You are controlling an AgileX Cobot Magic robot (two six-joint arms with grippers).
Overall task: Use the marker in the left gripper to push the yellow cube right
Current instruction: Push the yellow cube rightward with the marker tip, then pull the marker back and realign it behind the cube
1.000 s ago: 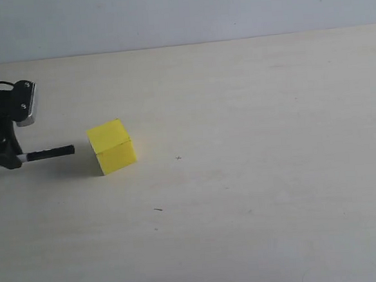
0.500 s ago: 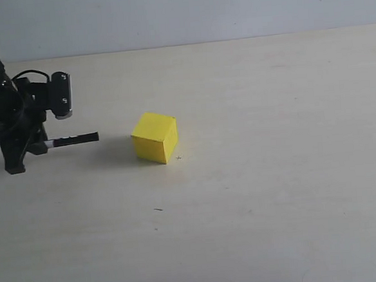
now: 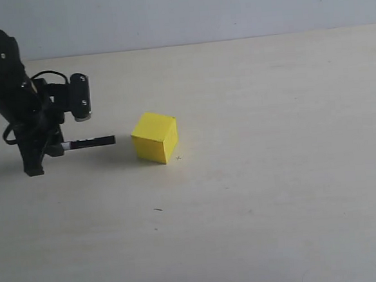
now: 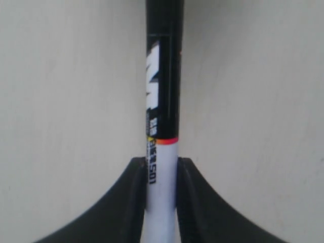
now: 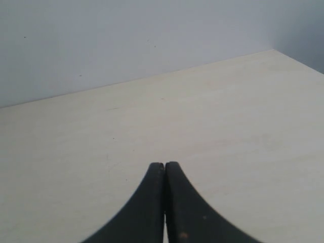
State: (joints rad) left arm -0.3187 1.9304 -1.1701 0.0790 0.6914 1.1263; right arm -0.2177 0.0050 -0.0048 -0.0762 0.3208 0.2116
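Yellow cube (image 3: pixel 154 137) sat on the worktop (image 3: pixel 274 173) ahead of the left gripper (image 4: pixel 161 174), whose jaws clamped the marker (image 3: pixel 90 142). Its tip fell short, so we judged the approach unfinished, needing a rightward advance.

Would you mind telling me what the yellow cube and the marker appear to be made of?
The yellow cube looks like painted wood or foam: matte faces, crisp edges, no glare. The marker is likely plastic: smooth barrel, printed label, slight sheen.
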